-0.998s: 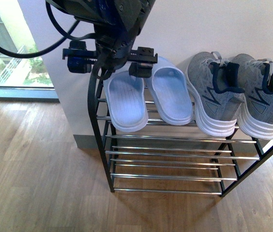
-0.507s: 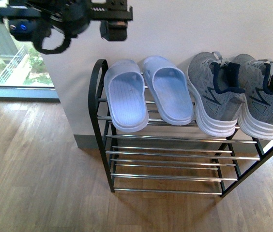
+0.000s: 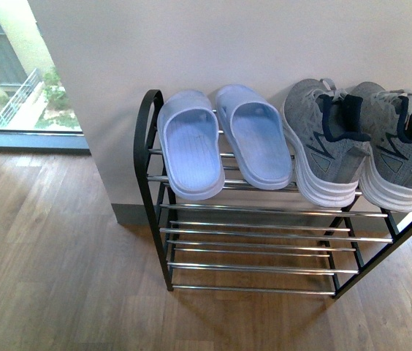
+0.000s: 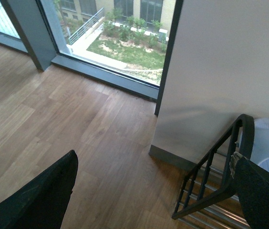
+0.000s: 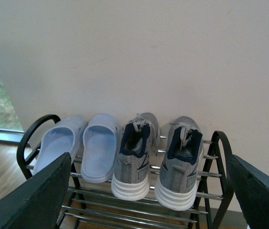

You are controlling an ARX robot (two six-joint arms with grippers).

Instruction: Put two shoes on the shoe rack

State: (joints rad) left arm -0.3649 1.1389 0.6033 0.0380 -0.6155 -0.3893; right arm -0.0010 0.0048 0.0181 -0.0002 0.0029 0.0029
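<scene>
Change since earlier: gone from the front view is the dark left arm that hung above the rack's left end half a second ago; neither arm is seen there now.
Slippers: two light blue one-piece rubber slide slippers (image 3: 189,150) (image 3: 256,139) are laid side by side on the top shelf, at the left end, toes toward the wall, heels hanging slightly over the front rod.
Shoe rack: the black metal-framed rack with chrome rod shelves (image 3: 257,228) is stood against the pale wall (image 3: 264,36); its lower tiers are bare.
Sneakers: a pair of grey knit sneakers with navy collars and white soles (image 3: 359,142) is set just right of the slippers on the same shelf.
Left gripper (image 4: 153,191): spread apart, nothing between the dark fingers (image 4: 39,195); it is held over the wooden floor (image 4: 77,124) beside the rack's rounded side.
Right gripper (image 5: 149,195): apparently released too, though only the finger edges are seen; it faces the rack from in front.
</scene>
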